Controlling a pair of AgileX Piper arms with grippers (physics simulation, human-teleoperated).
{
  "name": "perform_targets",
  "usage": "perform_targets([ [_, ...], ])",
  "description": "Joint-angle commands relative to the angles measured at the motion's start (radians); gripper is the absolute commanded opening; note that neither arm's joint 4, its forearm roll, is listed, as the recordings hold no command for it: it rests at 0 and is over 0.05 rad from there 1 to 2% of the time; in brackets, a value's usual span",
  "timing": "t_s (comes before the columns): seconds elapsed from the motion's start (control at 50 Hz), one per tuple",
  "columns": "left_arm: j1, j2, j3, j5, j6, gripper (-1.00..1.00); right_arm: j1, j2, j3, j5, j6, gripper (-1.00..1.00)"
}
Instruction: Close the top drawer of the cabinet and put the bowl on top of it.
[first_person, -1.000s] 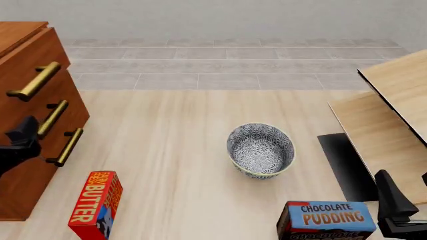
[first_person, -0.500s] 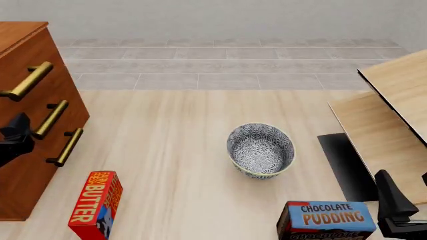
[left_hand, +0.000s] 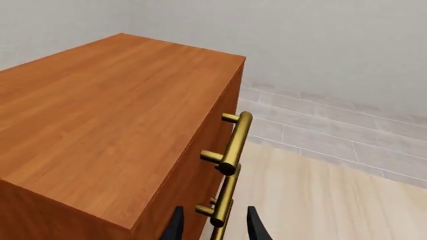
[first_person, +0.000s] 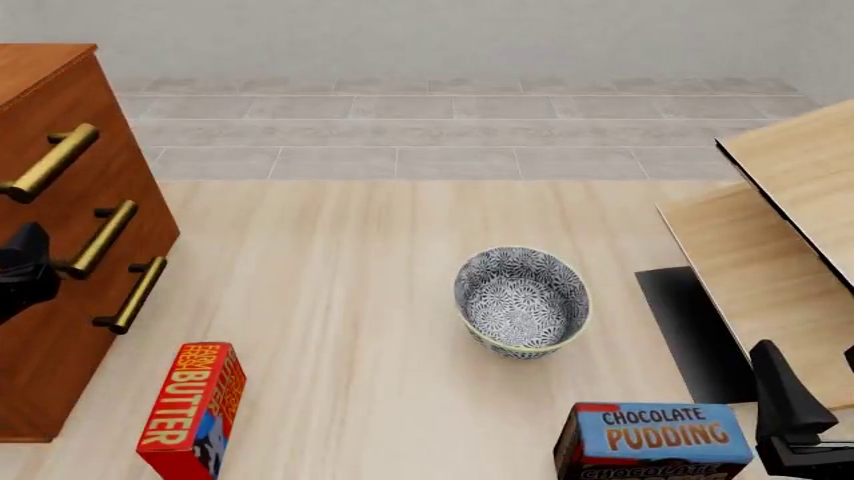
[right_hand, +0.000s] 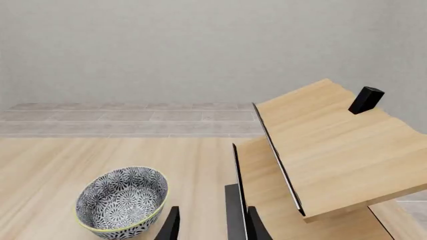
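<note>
Sitting flush at frame left, the uppermost reddish-brown wooden drawer (first_person: 54, 150) is closed. The round blue-white floral bowl (first_person: 522, 300) rests mid-tabletop. Both the left pincer (left_hand: 213, 227) and right pincer (right_hand: 209, 225) are apart, empty.

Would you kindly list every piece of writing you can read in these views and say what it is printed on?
"BUTTER": large yellow letters running up the red butter box.
Small yellow print above it on the same box: too small to read with confidence.
"CHOCOLATE PUDDING": on the blue pudding box.
A further line at that box's lower edge is cut off and unreadable.
The cabinet and bowl carry no writing.
</note>
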Motion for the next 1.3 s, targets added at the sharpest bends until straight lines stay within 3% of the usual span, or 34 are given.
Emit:
perform_targets([
  [0.02, 0.006, 0.004, -0.012, -0.01, 0.036, 1.0, 0.0, -0.001, -0.001, 0.002, 0.0, 1.0],
  [0.22, -0.069, -0.053, 0.013, 0.016, 0.054, 1.0, 0.0, -0.002, -0.001, 0.002, 0.0, 1.0],
  [0.38, -0.176, -0.18, 0.015, 0.117, 0.052, 1.0, 0.0, -0.001, -0.001, 0.002, 0.0, 1.0],
  [0.66, -0.374, -0.357, -0.103, 0.37, 0.045, 1.0, 0.0, -0.001, -0.001, 0.002, 0.0, 1.0],
  [0.82, -0.495, -0.286, -0.157, 0.428, -0.013, 1.0, 0.0, -0.002, -0.001, 0.002, 0.0, 1.0],
  [0.98, -0.537, -0.272, -0.23, 0.488, 0.016, 1.0, 0.0, -0.001, -0.001, 0.002, 0.0, 1.0],
  [1.12, -0.649, -0.161, -0.311, 0.551, -0.038, 1.0, 0.0, -0.001, -0.001, 0.002, 0.0, 1.0],
  [1.18, -0.66, -0.154, -0.333, 0.568, -0.013, 1.0, 0.0, -0.001, -0.001, 0.002, 0.0, 1.0],
  [1.26, -0.708, -0.087, -0.362, 0.578, -0.063, 1.0, 0.0, -0.002, -0.001, 0.002, 0.0, 1.0],
  [1.3, -0.715, -0.074, -0.382, 0.594, -0.041, 1.0, 0.0, -0.001, -0.001, 0.002, 0.0, 1.0],
])
